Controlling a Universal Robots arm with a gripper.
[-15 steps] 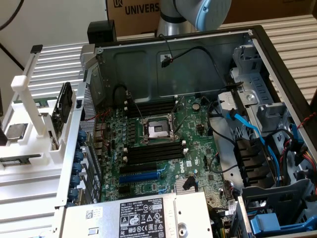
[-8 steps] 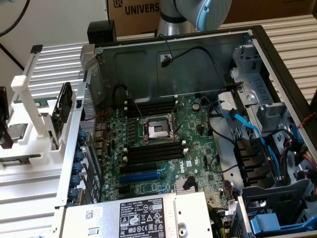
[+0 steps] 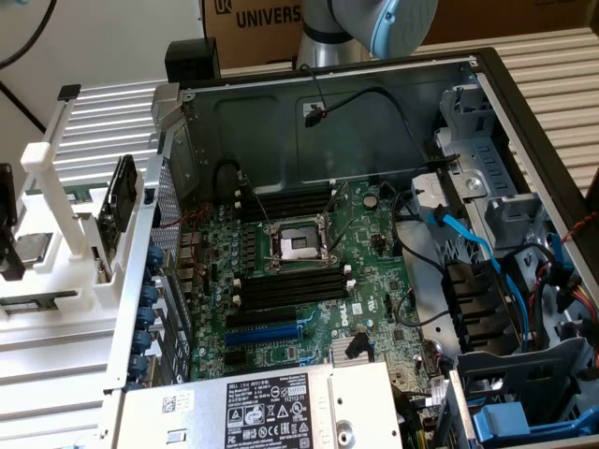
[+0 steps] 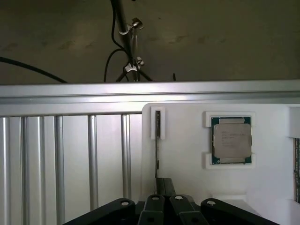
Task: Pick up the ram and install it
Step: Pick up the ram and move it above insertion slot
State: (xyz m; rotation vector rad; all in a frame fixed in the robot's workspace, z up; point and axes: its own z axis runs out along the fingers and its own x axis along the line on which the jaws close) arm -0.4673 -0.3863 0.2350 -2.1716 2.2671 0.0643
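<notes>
- Our claw (image 4: 164,183) is drawn closed: its two black fingers (image 4: 161,189) meet with no gap we can see, and we see nothing pinched between them.
- We find the ram (image 4: 158,124) standing on its long edge in a narrow bracket of the white tray (image 4: 187,154), near the silver processor chip (image 4: 231,139) but apart from it. In the wrist view its thin upper edge runs right up to the claw's tips. We cannot tell whether they touch or the claw hangs above it.
- In the exterior view the open computer case (image 3: 262,122) lies to the exterior view's right of the tray. On the motherboard (image 3: 374,234), black memory slots (image 3: 290,285) with white end clips sit beside the processor socket (image 3: 298,245). To us they look unfilled.
- We judge the ram light, thin and stiff, yet fragile. It should not be bent or twisted, and its chips and contact edge are best left alone.
- With only the upper edge offered, we think the best hold is across the two flat faces near the middle of its length, so that it hangs level and square.
</notes>
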